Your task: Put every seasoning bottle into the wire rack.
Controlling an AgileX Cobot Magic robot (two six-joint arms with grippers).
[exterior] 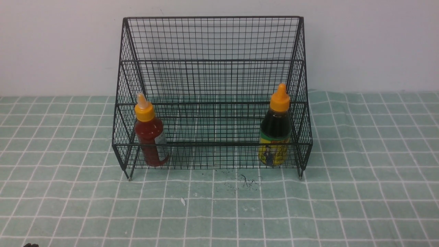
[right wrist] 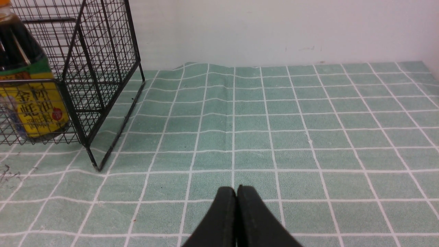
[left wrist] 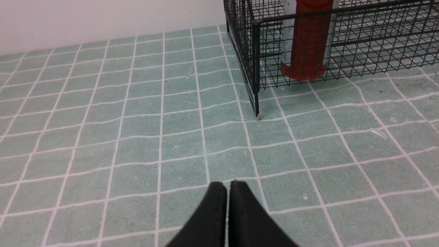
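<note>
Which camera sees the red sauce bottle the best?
The front view: the whole red sauce bottle shows, orange cap to base, standing in the wire rack. The left wrist view shows only its lower body, with the top cut off. The right wrist view does not show it at all.

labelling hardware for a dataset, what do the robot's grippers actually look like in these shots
Only the fingertips show. The left gripper has two matte black fingers that are broad at the base and taper to rounded tips. The right gripper looks the same: plain black tapering fingers. No cables, markings or arm links are visible in any view.
</note>
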